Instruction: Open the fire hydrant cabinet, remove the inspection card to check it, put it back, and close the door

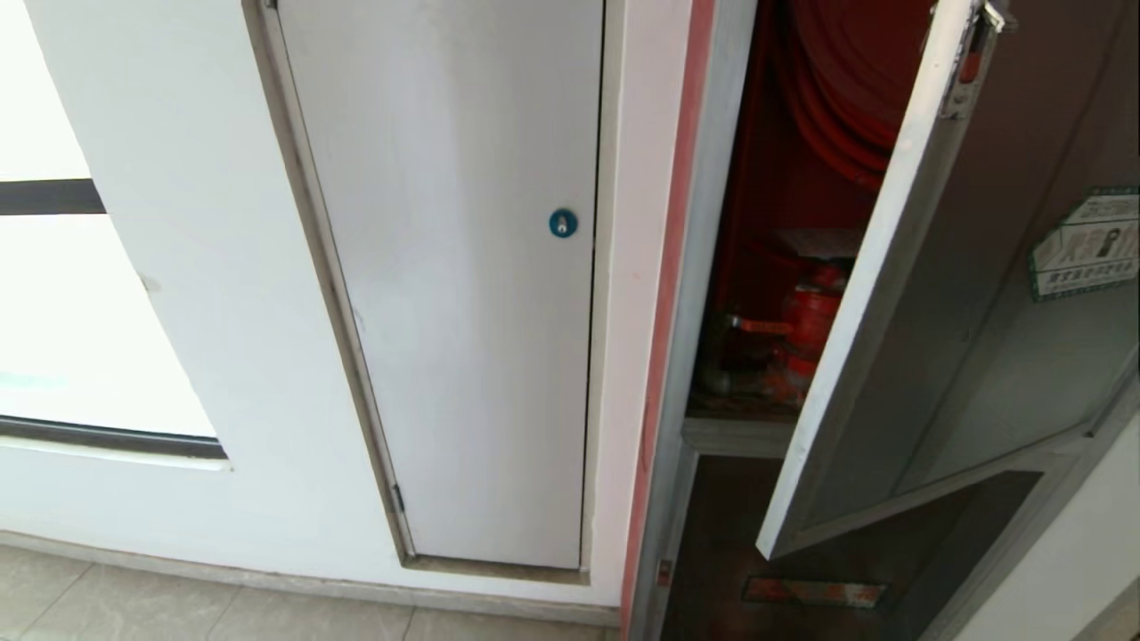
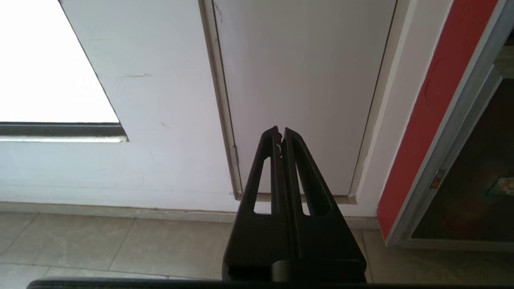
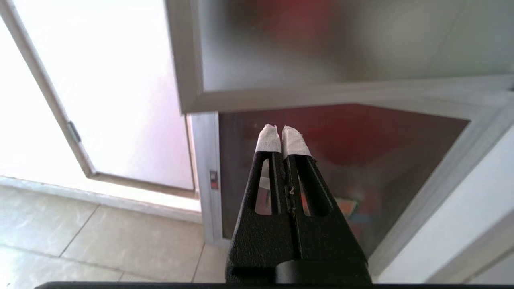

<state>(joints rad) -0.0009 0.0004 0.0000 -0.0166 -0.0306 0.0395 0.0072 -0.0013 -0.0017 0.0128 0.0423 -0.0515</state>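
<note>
The fire hydrant cabinet (image 1: 704, 267) stands at the right of the head view, silver-framed with a red inside. Its door (image 1: 980, 312), dark glass in a silver frame, hangs partly swung out and carries a green-bordered sticker (image 1: 1087, 245). Through the gap I see the red hose reel (image 1: 846, 80) and red valve (image 1: 810, 320). A pale flat sheet, the inspection card (image 1: 815, 242), lies on top of the valve, partly hidden by the door's edge. Neither arm shows in the head view. My right gripper (image 3: 281, 130) is shut and empty, low before the cabinet's lower glass pane (image 3: 361, 160), under the door's bottom corner (image 3: 188, 100). My left gripper (image 2: 281, 132) is shut and empty.
A plain white panel (image 1: 463, 267) with a small blue round lock (image 1: 563, 223) fills the wall left of the cabinet; my left gripper faces its lower part (image 2: 305, 80). A bright window (image 1: 71, 312) lies further left. Beige floor tiles (image 2: 120, 249) run along the wall's foot.
</note>
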